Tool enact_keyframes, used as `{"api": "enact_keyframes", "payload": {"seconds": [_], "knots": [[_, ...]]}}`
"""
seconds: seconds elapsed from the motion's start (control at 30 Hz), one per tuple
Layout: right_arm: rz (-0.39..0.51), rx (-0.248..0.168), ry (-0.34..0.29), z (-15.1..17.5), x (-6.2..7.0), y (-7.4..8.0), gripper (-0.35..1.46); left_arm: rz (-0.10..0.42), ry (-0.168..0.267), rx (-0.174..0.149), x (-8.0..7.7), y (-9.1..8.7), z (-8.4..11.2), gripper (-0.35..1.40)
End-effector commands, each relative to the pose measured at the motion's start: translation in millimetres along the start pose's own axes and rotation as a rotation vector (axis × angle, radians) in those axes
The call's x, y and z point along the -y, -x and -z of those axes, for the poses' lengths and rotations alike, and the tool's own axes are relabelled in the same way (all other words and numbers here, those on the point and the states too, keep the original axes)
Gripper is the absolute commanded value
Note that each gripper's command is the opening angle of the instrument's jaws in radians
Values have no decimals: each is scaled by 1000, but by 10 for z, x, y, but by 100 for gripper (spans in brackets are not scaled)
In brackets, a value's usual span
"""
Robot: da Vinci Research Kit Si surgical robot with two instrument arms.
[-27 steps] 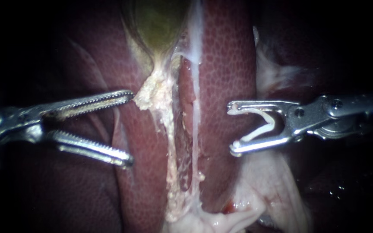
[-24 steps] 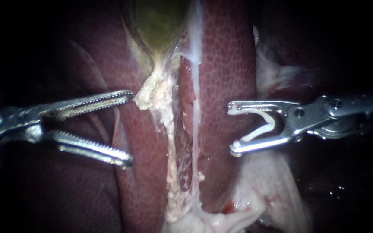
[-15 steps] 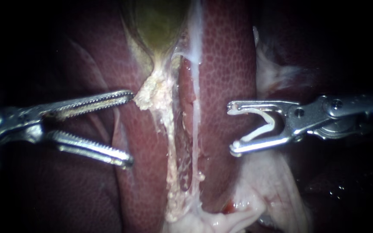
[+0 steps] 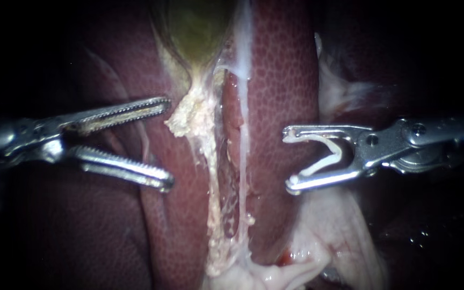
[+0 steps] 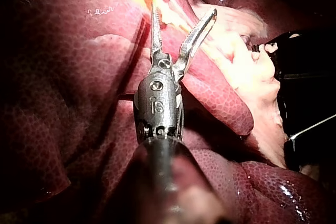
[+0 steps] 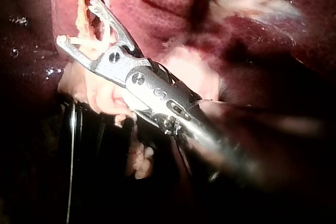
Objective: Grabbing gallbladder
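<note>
- Endoscope sits close to the liver (image 4: pixel 280 70), facing it squarely; left instrument (image 4: pixel 168 143) and right instrument (image 4: pixel 287 160) come in from opposite sides.
- Left wrist camera looks along its own shaft, near the tissue.
- Right wrist camera likewise; it shares with the endoscope the white clip (image 4: pixel 337 156) held in those jaws.
- All three catch the pale strip (image 4: pixel 210 161).

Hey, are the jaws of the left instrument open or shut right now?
Open. The left instrument shows a wide gap between its two toothed jaws in both the endoscope and left wrist views, with nothing gripped between them.
</note>
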Motion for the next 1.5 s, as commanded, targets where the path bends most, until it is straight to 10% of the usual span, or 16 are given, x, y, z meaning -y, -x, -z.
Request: {"api": "enact_keyframes", "payload": {"seconds": [0.03, 0.47, 0.67, 1.2, 1.5], "knots": [[0, 0, 0, 0, 0, 0, 59, 1, 2, -1, -2, -1, -1, 71], [0, 0, 0, 0, 1, 0, 59, 12, 45, -3, -22, -16, -22, 49], [0, 0, 0, 0, 1, -1, 59, 10, 58, -55, -25, -24, -20, -35], [0, 0, -1, 0, 1, -1, 58, 47, 64, -75, -17, -17, -10, -35], [0, 0, -1, 1, 1, -1, 58, 68, 80, -64, -23, 19, 19, -35]]}}
